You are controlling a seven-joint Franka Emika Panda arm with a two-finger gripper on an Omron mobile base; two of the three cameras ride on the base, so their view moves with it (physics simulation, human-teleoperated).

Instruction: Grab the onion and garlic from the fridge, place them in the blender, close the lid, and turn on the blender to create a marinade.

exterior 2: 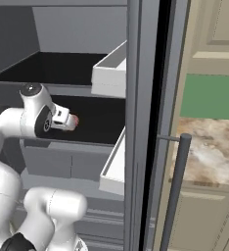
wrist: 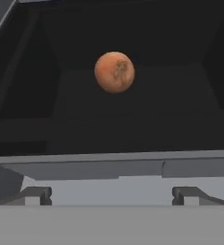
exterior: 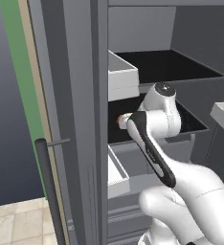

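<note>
Item: onion (wrist: 114,72). Small round orange-brown ball with a mottled skin, set alone on the black shelf (wrist: 133,110) inside the open fridge (exterior: 75,95). It is seen dead ahead of the hand in the hand view, well apart from the fingertips (wrist: 35,195), above the grey front lip of the shelf. In the left base view a sliver of orange (exterior: 119,120) shows beside the arm's wrist, judged to be the same onion.

Handling, as judged: light, firm and stiff, not fragile under a moderate squeeze. The dry rounded skin is likely slippery, and the ball is expected to roll if nudged off-centre, since nothing on the shelf is seen to brace it.

Hold recommended: across the widest part, at mid-height, one finger on each side, so that the ball is not squeezed upward or downward out of the grip. A hold above or below that line is judged prone to slipping.

Hand (wrist: 112,195): spread wide, empty, nothing between the fingers; pointed into the shelf opening.

Clearances: white door bins (exterior 2: 109,73) stand to the side of the reach; the shelf above is close overhead, so a level approach is judged necessary.

Garlic, blender, lid: not entered here.
</note>
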